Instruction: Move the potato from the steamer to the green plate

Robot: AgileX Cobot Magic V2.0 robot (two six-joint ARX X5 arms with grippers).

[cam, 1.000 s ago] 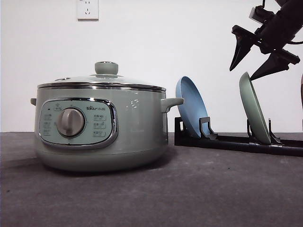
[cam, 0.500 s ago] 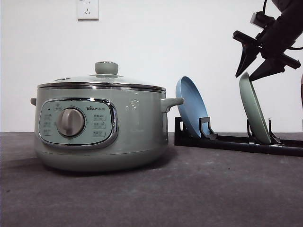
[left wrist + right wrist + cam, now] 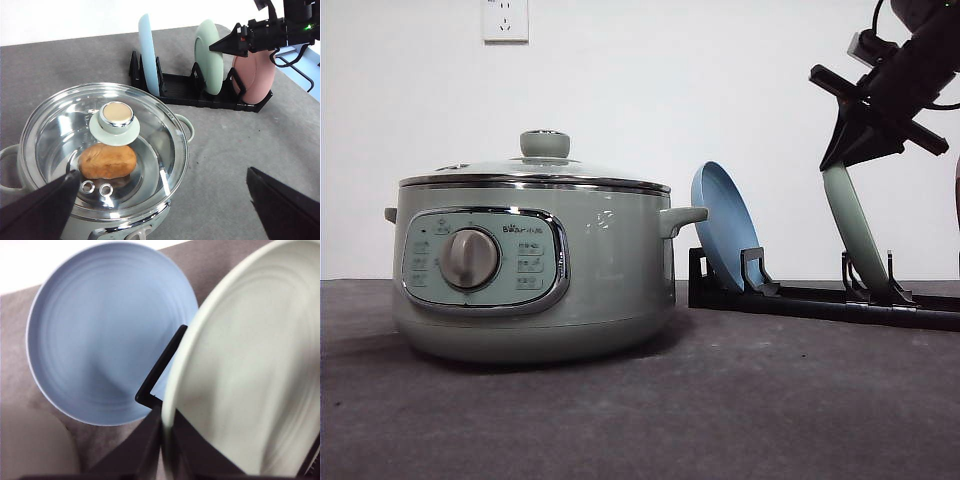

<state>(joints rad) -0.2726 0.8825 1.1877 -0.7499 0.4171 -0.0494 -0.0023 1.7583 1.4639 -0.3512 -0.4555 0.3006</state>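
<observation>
My right gripper (image 3: 848, 160) sits at the top edge of the green plate (image 3: 855, 230), fingers drawn in tight on its rim. That plate stands upright and leaning in the black rack (image 3: 820, 298), off to the right of the steamer (image 3: 535, 265). Between steamer and green plate, the blue plate (image 3: 725, 225) stands in the same rack, just beside the steamer's side handle (image 3: 682, 218). Steamer's glass lid (image 3: 535, 170) is on, knob (image 3: 545, 143) up top, silver dial (image 3: 470, 258) on the control panel facing the camera. Wall outlet (image 3: 505, 18) above the steamer.
</observation>
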